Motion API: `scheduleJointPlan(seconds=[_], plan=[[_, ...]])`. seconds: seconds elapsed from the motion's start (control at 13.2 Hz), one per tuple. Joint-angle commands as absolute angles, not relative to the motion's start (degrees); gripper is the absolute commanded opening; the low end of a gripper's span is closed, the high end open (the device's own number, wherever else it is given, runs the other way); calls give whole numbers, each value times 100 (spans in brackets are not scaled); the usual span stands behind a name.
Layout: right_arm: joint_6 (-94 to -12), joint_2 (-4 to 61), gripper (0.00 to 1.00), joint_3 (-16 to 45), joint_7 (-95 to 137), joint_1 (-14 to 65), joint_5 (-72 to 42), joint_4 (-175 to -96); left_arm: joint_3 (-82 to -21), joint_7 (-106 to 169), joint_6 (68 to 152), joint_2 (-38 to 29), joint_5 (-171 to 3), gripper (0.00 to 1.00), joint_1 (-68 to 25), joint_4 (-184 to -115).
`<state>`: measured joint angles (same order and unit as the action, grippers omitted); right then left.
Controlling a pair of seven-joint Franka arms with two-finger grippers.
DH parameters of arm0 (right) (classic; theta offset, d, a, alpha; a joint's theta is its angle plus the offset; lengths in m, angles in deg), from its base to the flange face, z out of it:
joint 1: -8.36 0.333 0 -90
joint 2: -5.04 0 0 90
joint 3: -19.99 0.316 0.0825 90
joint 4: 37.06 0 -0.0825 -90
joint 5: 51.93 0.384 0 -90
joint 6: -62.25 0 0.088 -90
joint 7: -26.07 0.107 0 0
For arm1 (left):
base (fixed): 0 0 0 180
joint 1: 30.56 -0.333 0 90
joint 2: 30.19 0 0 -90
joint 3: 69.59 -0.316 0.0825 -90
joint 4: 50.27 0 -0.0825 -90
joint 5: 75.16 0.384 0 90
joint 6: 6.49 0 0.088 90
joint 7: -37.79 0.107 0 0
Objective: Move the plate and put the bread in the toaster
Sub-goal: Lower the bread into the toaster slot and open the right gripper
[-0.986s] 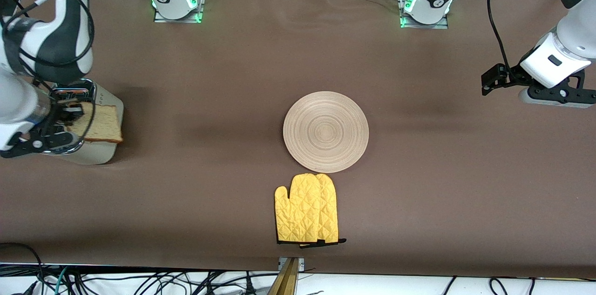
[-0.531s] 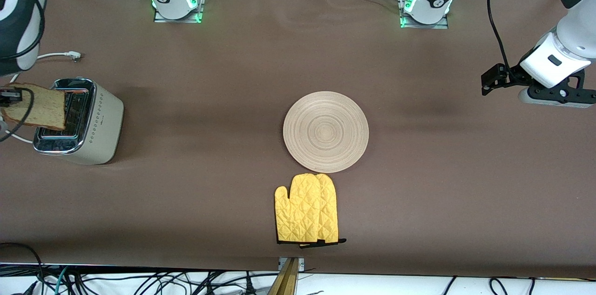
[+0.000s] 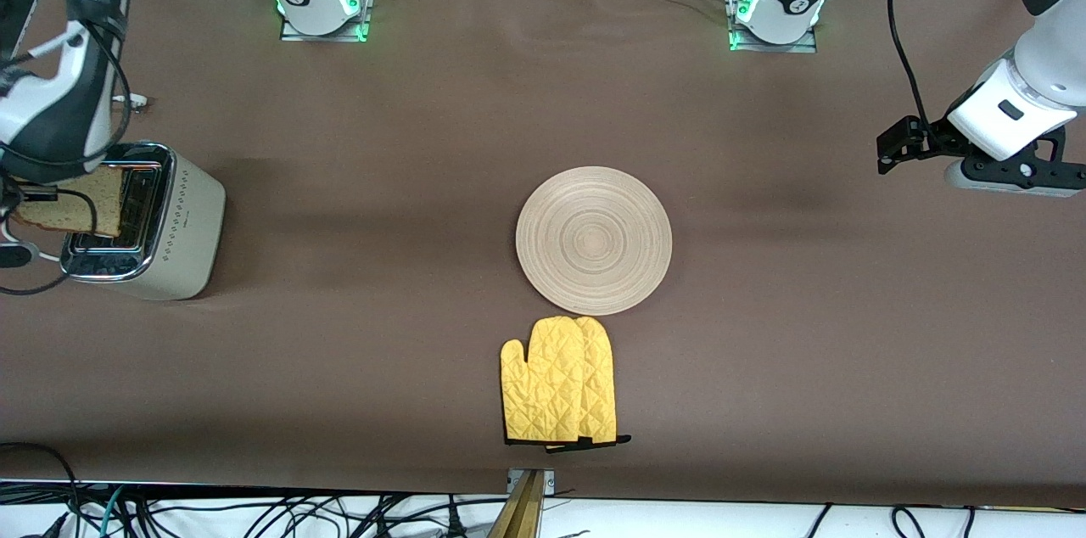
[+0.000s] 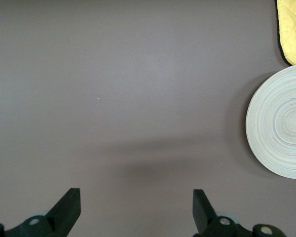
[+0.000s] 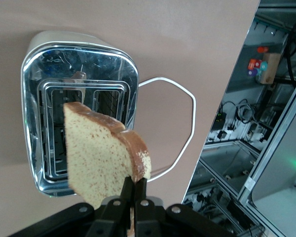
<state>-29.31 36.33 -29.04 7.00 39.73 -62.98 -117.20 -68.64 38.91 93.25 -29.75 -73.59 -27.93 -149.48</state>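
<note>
Here, in the front view, the toaster (image 3: 140, 220) stands at the right arm's end of the table (image 3: 382, 182), chrome top up, and the bread (image 3: 68, 203) hangs in the air over its outer edge, partly hidden by the right arm. The right gripper itself can hardly be made out in this view. The plate (image 3: 594, 239) lies flat at mid-table, well apart from the toaster, with a yellow oven mitt (image 3: 558, 381) just beside it on the camera side. It looks as if the plate has had its move and only the bread step is left. The left gripper (image 3: 904, 146) hangs over the table at the left arm's end, waiting.

In the left wrist view, the left gripper (image 4: 133, 207) shows its two fingers (image 4: 69, 206) standing wide apart over bare table, holding and touching nothing. The plate (image 4: 281, 128) and an edge of the mitt (image 4: 292, 27) show off to one side.

In the right wrist view, the right gripper (image 5: 133, 195) has its fingers pressed together on the crust edge of the bread (image 5: 103, 155), which is held on edge. That pose suits the slots: the slice must go in edgewise. It hangs above the toaster (image 5: 79, 111), whose two slots lie open below, and the white cord (image 5: 180, 123) loops out beside it. The slice sits askew to the slots, so I judge it needs squaring up before lowering.
</note>
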Motion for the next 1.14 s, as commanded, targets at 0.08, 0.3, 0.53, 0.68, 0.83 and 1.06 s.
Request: scheduleJointPlan(seconds=[0.08, 0.3, 0.53, 0.68, 0.83, 1.06], plan=[[-2871, 3686, 0, -2949, 805, 4018, -6380, -11686, -6863, 3832, 9221, -2967, -7366, 100, -2775, -14862], [-2871, 3765, 0, -2949, 805, 4061, -6354, -11712, -6863, 3832, 9221, -2967, -7366, 100, -2775, -14862], [-2828, 3844, 0, -2940, 936, 4070, -6327, -11739, -6863, 3832, 9221, -2967, -7366, 100, -2775, -14844], [-2801, 3844, 0, -2940, 963, 4105, -6327, -11826, -6863, 3832, 9221, -2967, -7366, 100, -2775, -14844], [-2818, 3844, 0, -2940, 963, 4105, -6327, -11870, -6863, 3832, 9221, -2967, -7366, 100, -2775, -14844], [-2906, 3897, 0, -2905, 963, 4105, -6310, -11871, -6871, 3832, 9212, -2967, -7366, 100, -2775, -14844]])
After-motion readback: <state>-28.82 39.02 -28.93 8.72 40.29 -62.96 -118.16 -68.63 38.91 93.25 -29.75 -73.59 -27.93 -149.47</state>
